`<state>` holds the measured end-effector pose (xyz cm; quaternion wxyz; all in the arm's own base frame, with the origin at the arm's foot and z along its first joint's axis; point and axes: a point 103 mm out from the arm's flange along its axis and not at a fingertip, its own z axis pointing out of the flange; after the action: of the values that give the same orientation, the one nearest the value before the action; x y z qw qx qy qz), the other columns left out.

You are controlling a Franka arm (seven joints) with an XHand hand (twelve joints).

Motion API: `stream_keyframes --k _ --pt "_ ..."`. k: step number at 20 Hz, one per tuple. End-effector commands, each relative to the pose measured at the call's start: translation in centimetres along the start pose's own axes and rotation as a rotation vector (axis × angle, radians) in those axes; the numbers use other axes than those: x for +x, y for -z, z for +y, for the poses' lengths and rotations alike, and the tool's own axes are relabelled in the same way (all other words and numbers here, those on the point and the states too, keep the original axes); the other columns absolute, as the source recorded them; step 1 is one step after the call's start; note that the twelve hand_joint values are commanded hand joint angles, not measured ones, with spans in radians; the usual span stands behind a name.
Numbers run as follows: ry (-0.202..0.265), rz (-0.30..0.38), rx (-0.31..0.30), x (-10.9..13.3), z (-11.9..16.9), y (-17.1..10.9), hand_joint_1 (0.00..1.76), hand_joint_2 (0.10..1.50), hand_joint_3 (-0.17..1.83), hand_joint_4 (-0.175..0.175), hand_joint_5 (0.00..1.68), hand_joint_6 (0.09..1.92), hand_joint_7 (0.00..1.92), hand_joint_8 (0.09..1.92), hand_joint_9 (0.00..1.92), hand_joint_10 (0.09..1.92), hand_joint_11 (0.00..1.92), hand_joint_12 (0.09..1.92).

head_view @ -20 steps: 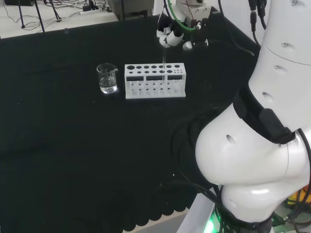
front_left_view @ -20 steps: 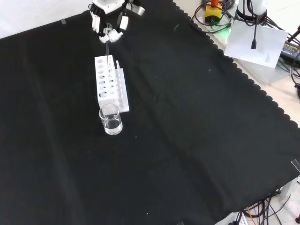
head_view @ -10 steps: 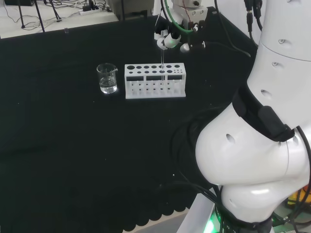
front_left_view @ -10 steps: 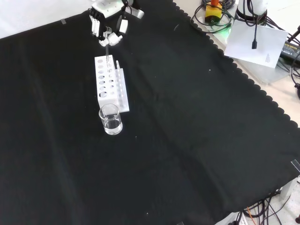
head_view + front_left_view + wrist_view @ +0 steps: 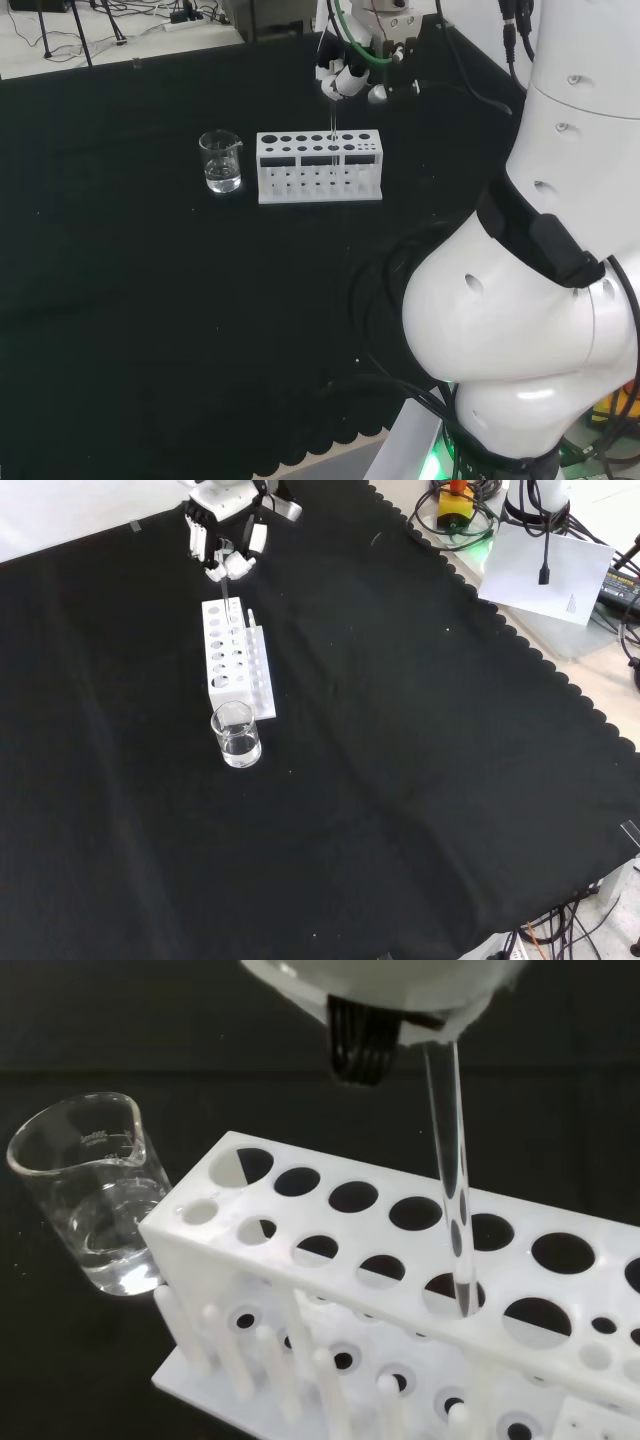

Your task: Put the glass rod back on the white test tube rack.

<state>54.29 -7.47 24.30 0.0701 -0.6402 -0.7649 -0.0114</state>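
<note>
Standing at the left of the white test tube rack (image 5: 319, 166) in the head view is a small glass beaker (image 5: 221, 161) with some clear liquid in it (faint print shows on its wall in the wrist view, too small to read). The rack itself carries no lettering I can make out. Above the rack's right half the hand (image 5: 349, 78) is pinched on the top of the glass rod (image 5: 449, 1182), which hangs upright with its lower end at the mouth of a hole in the rack's near row, as the wrist view has it; whether it has entered the hole I cannot tell. I judge the rod light, stiff, smooth enough to slip and easy to snap, so it is best held near its top and kept plumb.
</note>
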Motion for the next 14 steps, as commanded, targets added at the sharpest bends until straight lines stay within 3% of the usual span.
stream_keyframes --k 1,14 --pt "-0.01 -0.005 0.005 -0.7 0.2 0.1 1.31 0.68 0.76 -0.175 1.15 0.65 1.12 1.27 1.58 1.01 1.65 0.91" --pt "-0.009 0.019 0.037 -1.2 0.7 -1.3 1.31 0.68 0.76 -0.175 1.15 0.65 1.12 1.28 1.59 1.01 1.65 0.91"
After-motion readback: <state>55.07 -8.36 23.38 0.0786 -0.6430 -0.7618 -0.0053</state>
